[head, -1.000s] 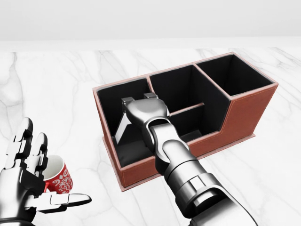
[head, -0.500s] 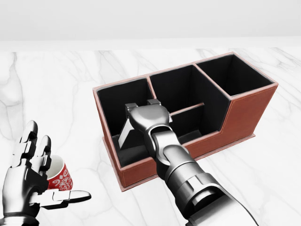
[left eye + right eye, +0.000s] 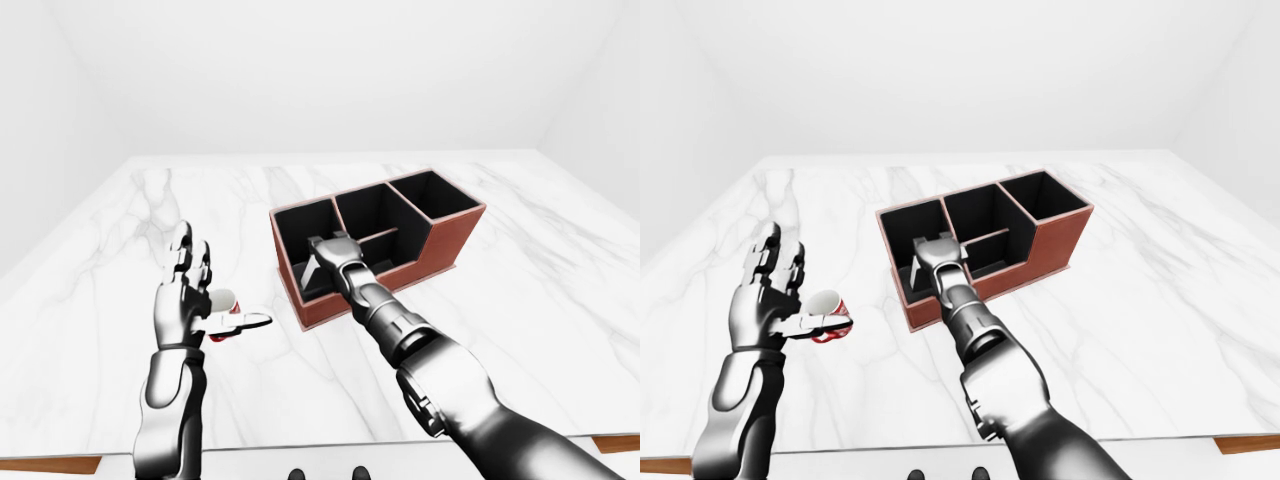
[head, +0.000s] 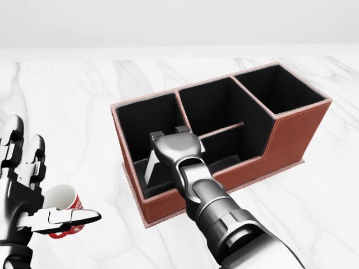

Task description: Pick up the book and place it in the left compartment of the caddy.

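The red-brown caddy (image 4: 291, 134) with a black lining stands on the marble top, in the middle of the head view. My right hand (image 4: 164, 150) reaches down into its left compartment (image 4: 139, 119). The hand is shut on the book (image 4: 151, 166), a thin light-grey slab that stands tilted inside that compartment, mostly hidden under the hand. My left hand (image 4: 31, 193) is open and empty, raised at the lower left of the head view, away from the caddy.
A red and white mug (image 4: 63, 203) stands on the marble top (image 4: 67, 112) just behind my left hand's thumb. The caddy's middle compartment (image 4: 216, 106) and right compartment (image 4: 277, 87) hold nothing. The top's near edge shows in the left-eye view (image 3: 300, 455).
My right hand has sunk deeper into the left compartment with the book. My left hand has moved left and up, uncovering more of the mug.
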Motion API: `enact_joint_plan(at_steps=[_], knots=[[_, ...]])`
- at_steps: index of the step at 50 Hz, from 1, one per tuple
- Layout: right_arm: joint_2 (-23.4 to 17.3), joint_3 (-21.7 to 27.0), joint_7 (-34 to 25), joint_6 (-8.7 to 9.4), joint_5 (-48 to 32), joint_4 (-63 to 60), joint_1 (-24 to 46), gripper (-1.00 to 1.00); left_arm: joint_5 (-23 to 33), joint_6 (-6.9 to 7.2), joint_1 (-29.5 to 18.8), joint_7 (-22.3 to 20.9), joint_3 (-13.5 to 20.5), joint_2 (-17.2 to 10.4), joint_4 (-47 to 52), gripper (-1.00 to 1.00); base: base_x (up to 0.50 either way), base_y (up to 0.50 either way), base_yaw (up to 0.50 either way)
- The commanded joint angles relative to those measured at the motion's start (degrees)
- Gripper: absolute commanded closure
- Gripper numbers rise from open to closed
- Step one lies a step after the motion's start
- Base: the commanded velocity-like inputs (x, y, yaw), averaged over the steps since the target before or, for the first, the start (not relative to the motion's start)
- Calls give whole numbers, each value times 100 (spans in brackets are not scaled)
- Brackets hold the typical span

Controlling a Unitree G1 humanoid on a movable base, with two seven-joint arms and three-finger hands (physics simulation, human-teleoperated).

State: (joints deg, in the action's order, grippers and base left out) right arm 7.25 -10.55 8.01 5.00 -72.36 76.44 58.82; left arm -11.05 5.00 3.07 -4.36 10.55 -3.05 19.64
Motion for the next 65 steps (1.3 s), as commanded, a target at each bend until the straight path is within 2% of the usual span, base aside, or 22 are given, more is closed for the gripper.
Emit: enact_joint_plan(at_steps=[1,16,27,29,30,32,33,36,37,38,40,41,42,45,54,57,59,63,65], knots=[[27,187,140,0,-52,102,-13,100,-15,0,32,35,70,49,586,-100,0,0,0],[100,277,230,0,-45,201,-55,100,-122,0,-201,-104,248,-54,-204,-100,0,0,0],[142,363,390,0,46,231,-59,100,-182,0,-220,-156,254,-106,-601,-100,0,0,0],[154,378,452,0,72,231,-61,100,-189,-14,-205,-161,249,-106,-625,-100,0,0,0],[156,383,472,0,84,230,-58,99,-191,-85,-225,-181,257,-111,-720,-100,0,0,0],[153,380,495,0,86,231,-56,98,-192,-110,-219,-180,250,-112,-739,-100,0,0,0],[152,387,505,0,98,229,-54,94,-193,-108,-207,-177,243,-110,-722,-100,0,0,0],[146,389,531,0,114,228,-51,42,-189,-57,-165,-156,220,-99,-625,-100,0,0,0],[146,389,536,0,119,228,-59,5,-187,-23,-142,-144,210,-92,-561,-100,0,0,0],[145,388,537,0,122,228,-60,-7,-188,0,-127,-134,204,-89,-505,-100,0,0,0],[146,388,541,0,132,227,-64,-51,-183,0,-94,-109,192,-77,-371,-100,0,0,0],[144,386,541,0,132,228,-66,-62,-181,0,-92,-112,192,-74,-365,-100,0,0,0],[141,381,540,0,129,230,-73,-91,-176,0,-86,-110,190,-69,-339,-100,0,0,0],[135,382,539,0,134,228,-70,-100,-173,0,-83,-102,188,-63,-285,-100,0,0,0],[118,375,522,0,142,225,-73,-100,-166,0,-140,-173,214,-62,-536,-100,0,0,0],[118,365,493,0,144,215,-77,-100,-162,-97,-169,-192,214,-72,-672,-100,0,0,0],[120,358,434,0,156,196,-67,-100,-167,-99,-161,-187,205,-76,-666,-100,0,0,0],[120,309,81,0,212,93,-43,-100,-185,0,-106,-161,200,-75,-496,-100,0,0,0],[121,289,-126,0,274,9,-33,-100,-185,0,-78,-139,191,-66,-373,-100,0,0,0]])
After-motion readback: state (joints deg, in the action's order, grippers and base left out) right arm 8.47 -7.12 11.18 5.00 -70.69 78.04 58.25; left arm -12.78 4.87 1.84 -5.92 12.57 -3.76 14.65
